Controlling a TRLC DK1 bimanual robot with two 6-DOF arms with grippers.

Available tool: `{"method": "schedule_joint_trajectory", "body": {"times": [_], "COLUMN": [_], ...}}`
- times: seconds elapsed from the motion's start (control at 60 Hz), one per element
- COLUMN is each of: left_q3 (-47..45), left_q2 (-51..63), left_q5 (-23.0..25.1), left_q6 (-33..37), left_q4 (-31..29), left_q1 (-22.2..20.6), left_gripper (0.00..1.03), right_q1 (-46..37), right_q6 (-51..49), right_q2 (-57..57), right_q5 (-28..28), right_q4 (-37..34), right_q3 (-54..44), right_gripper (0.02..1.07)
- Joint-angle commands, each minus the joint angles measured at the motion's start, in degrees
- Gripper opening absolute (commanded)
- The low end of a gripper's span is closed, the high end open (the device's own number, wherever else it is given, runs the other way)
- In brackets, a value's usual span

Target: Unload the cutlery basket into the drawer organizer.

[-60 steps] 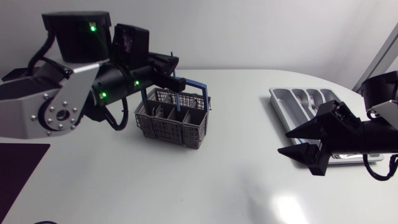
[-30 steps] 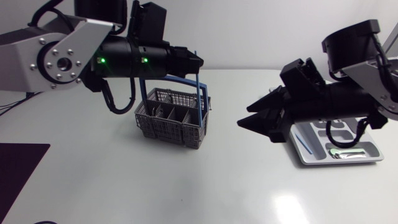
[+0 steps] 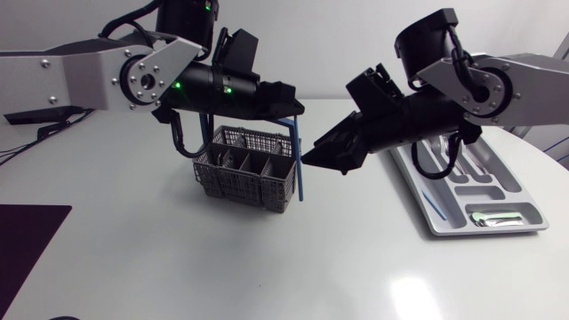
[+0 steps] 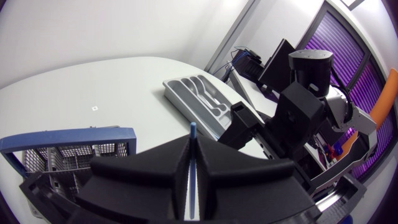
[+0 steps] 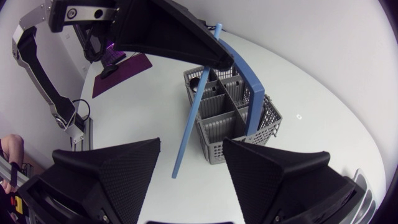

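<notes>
Count: one cutlery basket (image 3: 244, 173), one drawer organizer (image 3: 404, 175), two arms | Basket: grey mesh, blue handle, standing mid-table | left gripper (image 3: 292, 108) clamps one thin blue stick (image 3: 300, 164), which hangs down just beside the basket | right gripper (image 3: 322, 158) spread wide near the stick, not touching it.

Left hand (image 3: 292, 106) pinched on a blue stick (image 3: 300, 169), right hand (image 3: 324, 163) spread wide, both above mid-table
</notes>
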Motion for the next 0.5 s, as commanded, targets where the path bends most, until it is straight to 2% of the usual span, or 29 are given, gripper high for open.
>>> {"method": "schedule_joint_trajectory", "body": {"times": [0.0,0.267,0.4,0.483], "left_q3": [2.5,2.6,2.6,2.4], "left_q2": [1.2,1.8,1.9,1.9], "left_q5": [1.1,1.1,1.1,1.1], "left_q6": [-2.1,-2.5,-2.5,-2.5], "left_q4": [-0.5,-0.6,-0.6,-0.6], "left_q1": [-0.4,-0.7,-0.8,-0.8], "left_gripper": [0.06,0.06,0.06,0.06], "right_q1": [0.7,1.5,2.2,2.6], "right_q6": [2.0,1.9,1.9,1.8], "right_q2": [2.4,4.7,5.5,6.1], "right_q5": [-0.1,-0.7,-1.1,-1.9], "right_q4": [0.1,0.1,-0.4,-1.0], "right_q3": [2.2,2.8,3.1,3.4], "right_gripper": [0.67,0.40,0.18,0.12]}}
